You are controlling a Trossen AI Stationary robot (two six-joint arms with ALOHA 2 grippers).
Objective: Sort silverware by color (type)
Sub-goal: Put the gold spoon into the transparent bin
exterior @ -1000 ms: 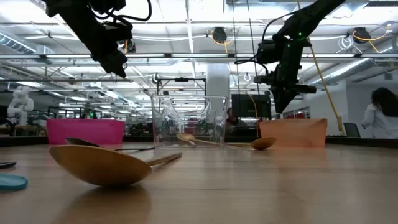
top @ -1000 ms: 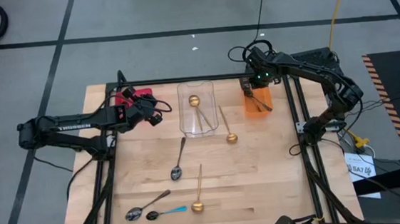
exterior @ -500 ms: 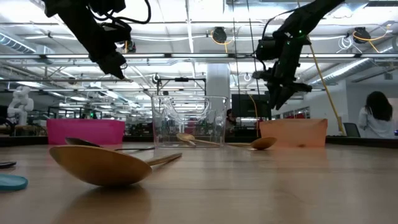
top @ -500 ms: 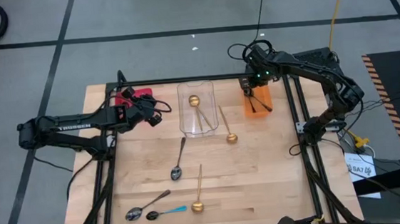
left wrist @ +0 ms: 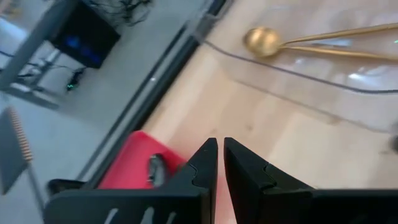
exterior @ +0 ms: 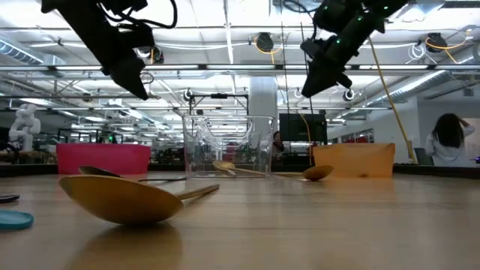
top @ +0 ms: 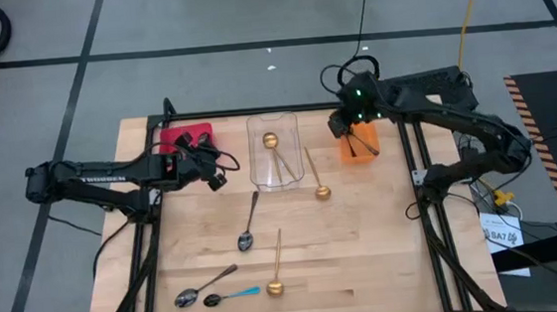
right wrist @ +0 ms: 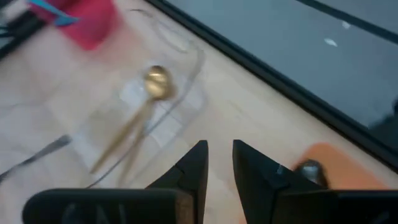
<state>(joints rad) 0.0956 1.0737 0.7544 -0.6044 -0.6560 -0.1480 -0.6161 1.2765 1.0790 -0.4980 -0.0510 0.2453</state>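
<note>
Spoons lie on the wooden table: a gold one (top: 315, 176) beside the clear bin (top: 274, 151), a dark one (top: 248, 223), a gold one (top: 277, 266), and near the front a dark one (top: 194, 290) and a blue-handled one (top: 232, 295). Gold spoons (right wrist: 149, 93) lie in the clear bin. Dark spoons (top: 361, 144) rest in the orange bin (top: 359, 142), and a spoon bowl (left wrist: 155, 169) shows in the red bin (top: 186, 138). My left gripper (left wrist: 220, 149) hangs shut and empty just near of the red bin. My right gripper (right wrist: 220, 155) hangs open and empty, high beside the orange bin's left side.
The three bins stand in a row along the table's far edge. Black frame rails run along the table's left and right sides. Bare wood lies at the middle right and front right of the table. A person (exterior: 450, 139) stands far back in the room.
My right gripper has risen from above the orange bin and swung toward the table's left, tipping from pointing down to a slant, with its fingers a little wider apart. My left gripper has shifted slightly toward the near edge, off the red bin, and turned a little.
</note>
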